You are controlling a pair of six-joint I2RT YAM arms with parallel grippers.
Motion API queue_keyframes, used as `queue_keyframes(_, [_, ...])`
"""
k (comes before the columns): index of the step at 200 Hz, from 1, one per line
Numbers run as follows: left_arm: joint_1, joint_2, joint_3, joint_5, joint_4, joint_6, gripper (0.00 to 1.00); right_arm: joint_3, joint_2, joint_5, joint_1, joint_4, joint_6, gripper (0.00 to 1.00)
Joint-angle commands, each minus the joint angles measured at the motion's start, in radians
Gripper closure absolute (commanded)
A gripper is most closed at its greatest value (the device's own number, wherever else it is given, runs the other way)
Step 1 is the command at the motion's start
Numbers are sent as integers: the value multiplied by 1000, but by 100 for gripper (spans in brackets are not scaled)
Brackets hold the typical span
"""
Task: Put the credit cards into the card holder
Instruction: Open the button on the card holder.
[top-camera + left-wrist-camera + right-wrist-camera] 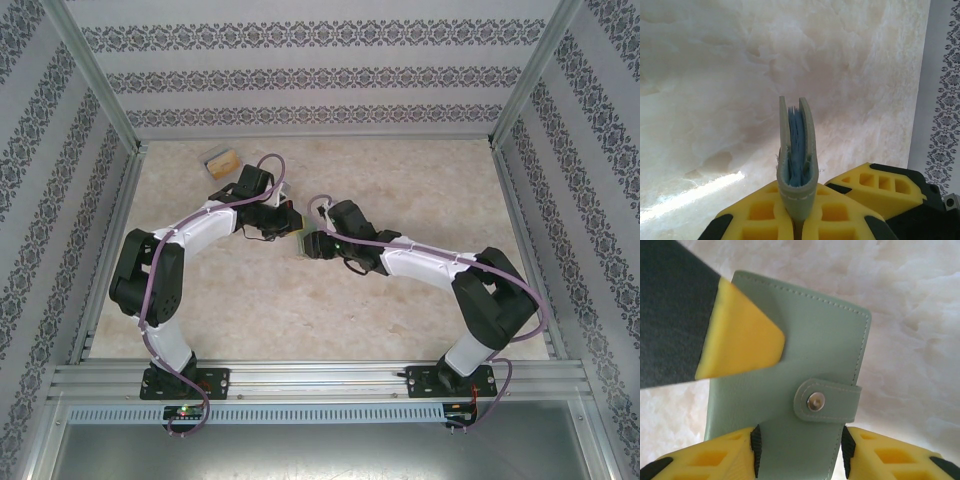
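Observation:
The card holder [810, 335] is a grey-green wallet, folded, its tab snapped over the front. My left gripper [799, 220] is shut on its spine edge and holds it upright off the table; blue inner slots show between the covers [797, 145]. My right gripper [801, 452] is open, the wallet wider than the gap between its fingers. In the top view both grippers, left [288, 222] and right [314, 244], meet at mid-table. The credit cards [218, 158] show as a small orange-tan patch at the back left, close to the left arm.
A clear plastic box [226, 166] sits with the orange-tan patch near the back wall. Metal rails [110, 240] and patterned walls close in the marble-look table. Open table surface lies to the right of the arms.

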Motion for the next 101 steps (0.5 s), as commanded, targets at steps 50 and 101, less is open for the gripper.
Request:
queue_keyframes(50, [-20, -29, 21, 65, -13, -17, 100, 68, 70, 88, -7, -44, 53, 82])
queue_keyframes(101, [-20, -37, 24, 64, -58, 20, 100, -13, -1, 98, -39, -32, 75, 100])
